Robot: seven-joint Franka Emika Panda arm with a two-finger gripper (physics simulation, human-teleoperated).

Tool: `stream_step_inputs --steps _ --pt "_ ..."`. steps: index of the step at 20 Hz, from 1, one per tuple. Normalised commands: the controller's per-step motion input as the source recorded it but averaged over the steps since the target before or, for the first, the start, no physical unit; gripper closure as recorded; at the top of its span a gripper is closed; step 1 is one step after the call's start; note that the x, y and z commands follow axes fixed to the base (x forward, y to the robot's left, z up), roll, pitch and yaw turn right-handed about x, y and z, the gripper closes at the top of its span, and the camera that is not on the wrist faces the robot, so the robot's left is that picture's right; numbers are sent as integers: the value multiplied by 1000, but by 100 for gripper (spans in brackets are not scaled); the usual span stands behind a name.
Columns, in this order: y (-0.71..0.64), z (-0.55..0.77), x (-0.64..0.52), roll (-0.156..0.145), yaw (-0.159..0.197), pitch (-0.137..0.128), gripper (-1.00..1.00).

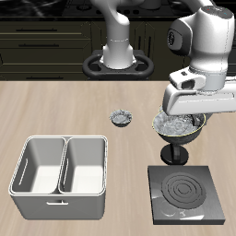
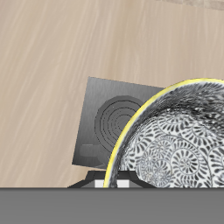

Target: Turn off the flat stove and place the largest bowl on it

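Risk lies in release: with my jaws (image 1: 182, 138) clamped on the bowl (image 1: 181, 123) hanging over the counter just behind the stove (image 1: 185, 193), whose coils look dark, letting go early could tip it off the plate's back edge.

A simulated kitchen.
Dark cabinets (image 1: 55, 41) behind a wooden worktop (image 1: 64, 111) carrying a flat stove (image 1: 187, 194) (coils dark).

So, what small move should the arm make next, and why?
Probably carry the bowl a little toward the table's front edge, then lower it. The gripper holds it in the air, just behind the stove, whose rings look dark, not red.
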Motion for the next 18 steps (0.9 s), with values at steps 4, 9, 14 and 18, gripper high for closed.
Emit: stream_step_inputs --steps 4,9,14,18 --pt "97 -53 271 -15 -1 1 100" --pt "-52 20 326 -29 -13 -3 100" --pt "22 -78 175 -11 -21 14 100" --pt "100 -168 67 13 7 11 100"
